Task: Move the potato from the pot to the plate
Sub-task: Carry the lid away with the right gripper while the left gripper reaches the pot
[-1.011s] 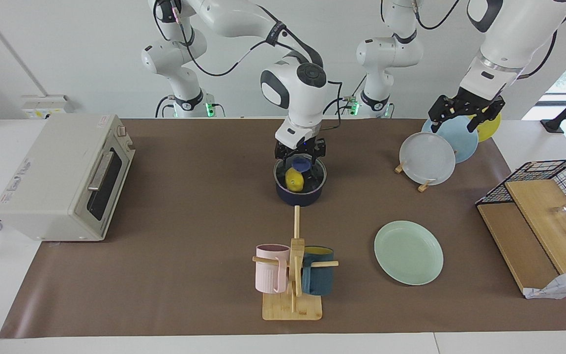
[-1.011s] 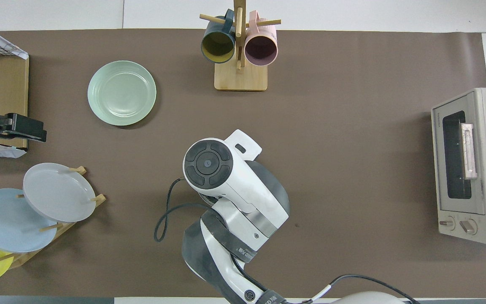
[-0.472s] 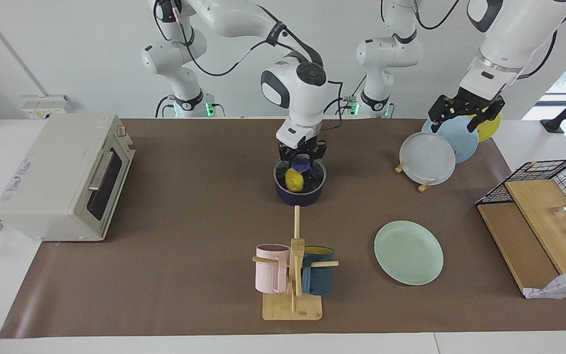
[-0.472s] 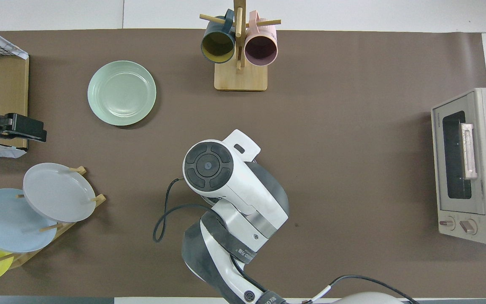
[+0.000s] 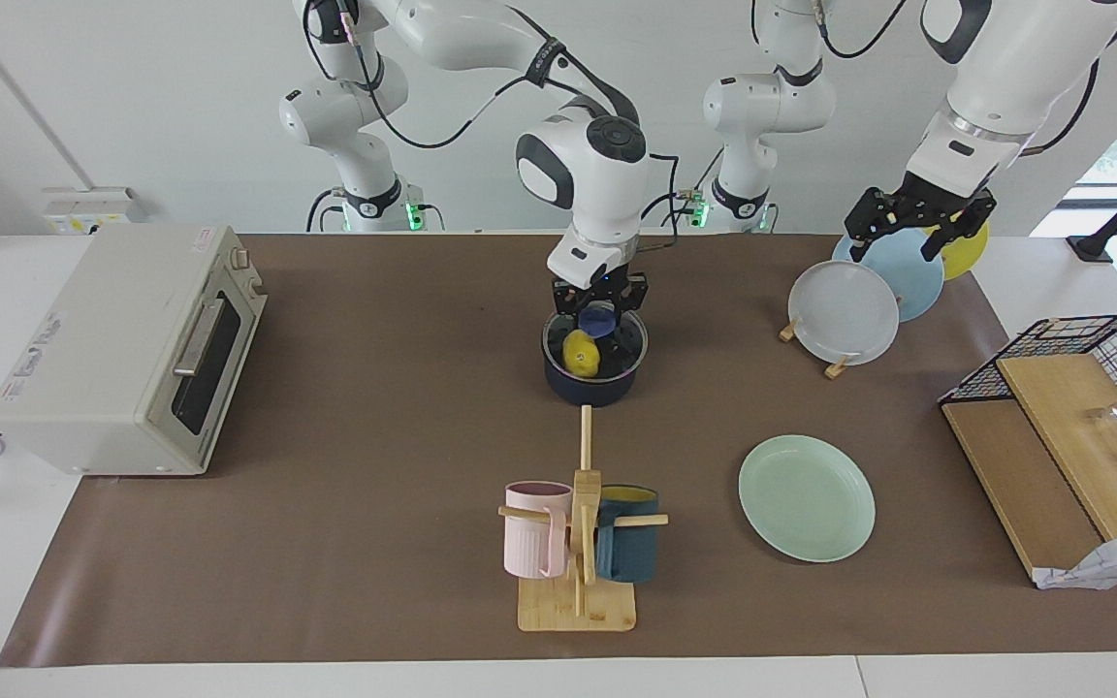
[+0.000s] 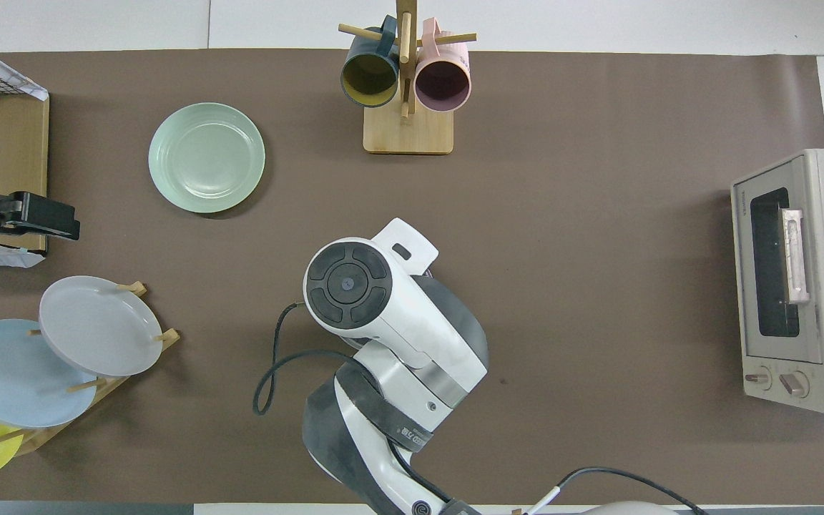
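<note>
The yellow potato (image 5: 581,354) lies inside the dark blue pot (image 5: 590,390) at the middle of the table. My right gripper (image 5: 598,328) is partly closed, its fingers reaching down into the pot just over the potato. A small dark blue shape shows between them. I cannot tell whether they touch the potato. In the overhead view the right arm's wrist (image 6: 355,286) hides pot, potato and gripper. The mint-green plate (image 5: 806,497) lies empty farther from the robots, toward the left arm's end; it also shows in the overhead view (image 6: 206,157). My left gripper (image 5: 893,250) waits open over the plate rack.
A rack with grey, light blue and yellow plates (image 5: 843,312) stands near the left arm. A wooden mug tree (image 5: 580,543) with pink and dark blue mugs stands farther out than the pot. A toaster oven (image 5: 122,349) sits at the right arm's end, a wire basket (image 5: 1082,388) at the left arm's.
The right arm's wrist and gripper have kept their height over the pot. The potato stays in the pot. The left arm has not moved.
</note>
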